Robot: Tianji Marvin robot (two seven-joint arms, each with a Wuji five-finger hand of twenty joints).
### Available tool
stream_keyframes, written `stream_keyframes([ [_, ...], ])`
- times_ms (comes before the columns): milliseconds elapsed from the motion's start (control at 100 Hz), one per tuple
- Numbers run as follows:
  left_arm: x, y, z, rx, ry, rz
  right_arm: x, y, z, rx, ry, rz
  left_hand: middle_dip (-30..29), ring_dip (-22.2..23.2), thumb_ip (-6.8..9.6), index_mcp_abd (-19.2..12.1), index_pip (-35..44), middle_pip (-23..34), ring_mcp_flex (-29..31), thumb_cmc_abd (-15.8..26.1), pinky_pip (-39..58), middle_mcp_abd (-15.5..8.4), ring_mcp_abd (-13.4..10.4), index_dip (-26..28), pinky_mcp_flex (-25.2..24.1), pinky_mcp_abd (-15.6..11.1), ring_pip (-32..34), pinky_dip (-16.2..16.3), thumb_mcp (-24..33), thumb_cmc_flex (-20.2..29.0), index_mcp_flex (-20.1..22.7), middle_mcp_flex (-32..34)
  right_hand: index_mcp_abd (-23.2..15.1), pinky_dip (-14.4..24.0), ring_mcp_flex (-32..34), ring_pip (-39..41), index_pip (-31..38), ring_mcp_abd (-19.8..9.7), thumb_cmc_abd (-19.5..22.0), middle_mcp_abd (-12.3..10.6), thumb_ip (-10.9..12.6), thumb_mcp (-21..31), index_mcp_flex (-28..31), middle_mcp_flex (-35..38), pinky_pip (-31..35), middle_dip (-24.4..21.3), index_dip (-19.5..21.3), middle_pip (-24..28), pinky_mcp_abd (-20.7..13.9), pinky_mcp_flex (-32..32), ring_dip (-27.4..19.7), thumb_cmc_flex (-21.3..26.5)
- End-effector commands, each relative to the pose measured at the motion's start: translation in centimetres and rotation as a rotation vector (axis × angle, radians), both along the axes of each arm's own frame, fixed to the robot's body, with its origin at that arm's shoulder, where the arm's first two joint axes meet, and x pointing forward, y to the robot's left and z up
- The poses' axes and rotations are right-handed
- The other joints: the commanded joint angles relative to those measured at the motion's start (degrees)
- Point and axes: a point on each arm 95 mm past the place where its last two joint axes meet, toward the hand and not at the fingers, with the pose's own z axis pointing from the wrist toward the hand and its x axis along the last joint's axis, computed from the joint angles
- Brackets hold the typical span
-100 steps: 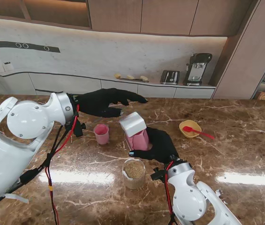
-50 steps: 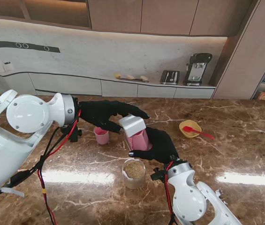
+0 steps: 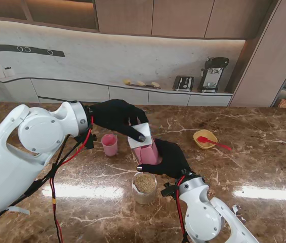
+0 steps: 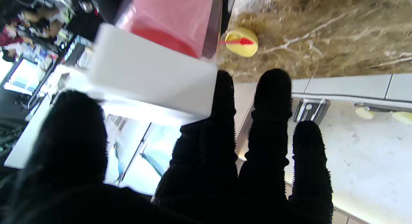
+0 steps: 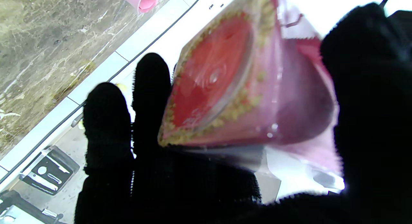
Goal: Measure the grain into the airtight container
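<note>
The right hand [image 3: 167, 158] gripped the pink container [image 3: 147, 152]. At its eleven o'clock, the left hand [image 3: 118, 117] closed its fingers on the white lid [image 3: 138, 135] topping it.

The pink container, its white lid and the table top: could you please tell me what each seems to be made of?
Pink container: translucent plastic, probably; light shows through its glossy walls in the right wrist view.
White lid: opaque matte plastic, by its smooth flat faces.
Table top: polished brown marble or a marble-look stone; pale veins and bright reflections.
</note>
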Motion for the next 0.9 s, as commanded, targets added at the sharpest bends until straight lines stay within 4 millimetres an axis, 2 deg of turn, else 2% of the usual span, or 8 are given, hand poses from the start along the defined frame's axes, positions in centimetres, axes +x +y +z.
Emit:
stream_keyframes([
  [0, -0.3, -0.8, -0.9, -0.005, 0.027, -0.002, -0.1, 0.3, 0.0, 0.006, 0.007, 0.011, -0.35, -2.44, 3.32, -5.31, -0.23, 7.09, 4.54, 6.65, 3.99, -2.64, 2.44, -4.25, 1.12, -1.04, 4.55, -0.8, -2.67, -0.07, 1.21, 7.69, -14.37, 0.88, 2.48, 1.24, 11.19, -5.0, 12.31, -7.56, 2.05, 16.86, 7.18, 5.36, 2.51, 2.82, 3.84, 7.18, -1.55, 0.41, 0.08, 12.07],
  [500, 0.0, 0.9, -0.5, -0.047, -0.023, 0.05, -0.2, 0.0, -0.1, 0.012, 0.007, 0.006, -18.73, -17.97, 5.04, -12.53, -29.24, -19.83, -18.28, 12.74, -3.56, 1.54, 1.14, -16.51, -4.12, 1.6, -20.34, -6.55, -10.15, -10.69, -16.39, -30.97, -14.25, 0.87, 2.52, 1.27, 11.25, -4.91, 12.35, -7.5, 2.01, 16.92, 7.31, 5.43, 2.49, 2.82, 3.75, 7.2, -1.48, 0.37, 0.08, 11.85],
  [550, 0.0, 1.2, -0.3, -0.063, -0.021, 0.053, -0.2, -0.1, -0.1, 0.012, 0.006, 0.004, -20.12, -19.99, 5.19, -12.31, -29.46, -20.74, -21.07, 13.64, -4.66, 0.79, 0.37, -16.0, -5.11, 2.35, -23.01, -6.31, -9.85, -8.27, -16.35, -33.59, -14.3, 0.87, 2.52, 1.27, 11.23, -4.91, 12.41, -7.55, 2.0, 16.92, 7.29, 5.46, 2.49, 2.82, 3.73, 7.22, -1.48, 0.37, 0.07, 11.79],
  [620, -0.1, 1.6, 0.0, -0.105, -0.012, 0.053, -0.2, -0.1, -0.1, 0.015, 0.005, 0.001, -20.51, -21.34, 5.9, -14.09, -28.49, -20.86, -22.56, 11.17, -5.38, 0.55, 0.0, -14.93, -5.36, 3.51, -24.59, -4.73, -8.07, 10.72, -14.04, -33.53, -14.2, 0.87, 2.51, 1.27, 11.23, -4.92, 12.4, -7.5, 1.99, 16.93, 7.28, 5.51, 2.49, 2.84, 3.71, 7.25, -1.48, 0.37, 0.07, 11.82],
  [660, -0.2, 1.8, 0.1, -0.117, -0.012, 0.052, -0.2, -0.2, -0.1, 0.015, 0.005, 0.0, -20.63, -22.04, 10.45, -14.56, -28.09, -21.12, -23.29, 4.35, -6.5, 0.06, -0.57, -14.97, -5.49, 4.03, -25.49, -4.1, 26.03, 0.7, -13.35, -33.84, -14.24, 0.87, 2.51, 1.27, 11.26, -4.91, 12.41, -7.49, 1.98, 16.91, 7.33, 5.47, 2.49, 2.83, 3.71, 7.23, -1.48, 0.37, 0.07, 11.79],
  [720, -0.3, 2.1, 0.3, -0.126, 0.004, 0.045, -0.2, -0.2, -0.1, 0.015, 0.005, -0.001, -20.93, -23.89, 5.1, -16.2, -27.45, -21.65, -25.85, -4.08, -8.52, -1.2, -1.94, -14.87, -6.83, 4.18, -27.74, -4.43, 54.91, -1.44, -13.02, -35.5, -14.27, 0.87, 2.5, 1.28, 11.25, -4.9, 12.45, -7.52, 1.98, 16.93, 7.31, 5.45, 2.51, 2.82, 3.69, 7.22, -1.5, 0.38, 0.08, 11.76],
  [800, -0.6, 2.4, 0.3, -0.142, 0.044, 0.035, -0.3, -0.2, -0.2, 0.013, 0.006, -0.005, -21.2, -25.69, 1.69, -19.31, -26.7, -21.6, -27.79, -13.58, -11.18, -2.53, -3.09, -15.27, -8.37, 4.27, -29.36, -4.82, 66.54, 5.72, -12.25, -36.31, -14.23, 0.86, 2.48, 1.28, 11.26, -4.9, 12.55, -7.51, 1.97, 16.94, 7.29, 5.44, 2.46, 2.81, 3.67, 7.22, -1.56, 0.24, 0.07, 11.69],
  [890, -0.8, 2.5, 0.3, -0.129, 0.087, 0.021, -0.3, -0.2, -0.2, 0.012, 0.008, -0.009, -22.25, -27.8, 3.24, -23.95, -29.88, -21.78, -30.96, -17.36, -14.14, -3.81, -3.75, -20.09, -9.32, 3.8, -31.12, -5.25, 67.78, 13.88, -14.67, -40.64, -14.22, 0.94, 2.48, 1.31, 11.27, -4.85, 12.55, -7.46, 1.95, 16.95, 7.3, 5.45, 2.59, 2.81, 3.67, 7.24, -1.69, 0.21, 0.08, 11.62],
])
